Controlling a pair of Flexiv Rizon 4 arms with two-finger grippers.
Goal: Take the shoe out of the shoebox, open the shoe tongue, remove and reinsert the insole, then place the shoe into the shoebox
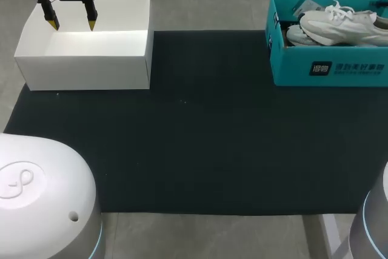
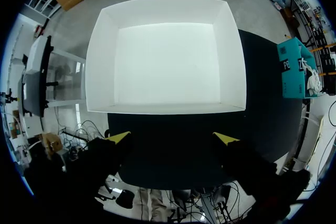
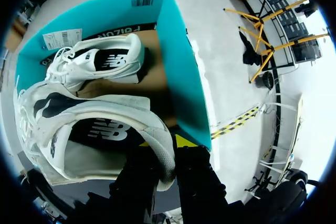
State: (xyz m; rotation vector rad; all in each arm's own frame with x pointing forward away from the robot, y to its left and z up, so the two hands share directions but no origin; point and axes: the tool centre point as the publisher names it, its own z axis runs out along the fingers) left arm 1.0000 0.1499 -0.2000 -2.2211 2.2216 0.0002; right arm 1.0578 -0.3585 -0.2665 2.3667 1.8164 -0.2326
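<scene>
At far left the left fingers hang spread apart, holding nothing, over an open white box. The box is smooth, stiff card with straight walls and a bare floor. A matte black worktop mat fills the middle.

At far right stands the teal shoebox, of rigid card with a brown inner floor. It holds the shoe, a white trainer with a soft knit upper, a black insole, loose laces and a thick foam sole. A second shoe lies beyond it in the box.

The right fingers are clenched on the shoe's padded heel collar, one inside and one outside.

The lift probably wants to go straight up until the sole clears the teal wall. The toe is likely to droop from a heel grip. The laces could snag the second shoe, so a slow rise seems wise before carrying it over the mat.
</scene>
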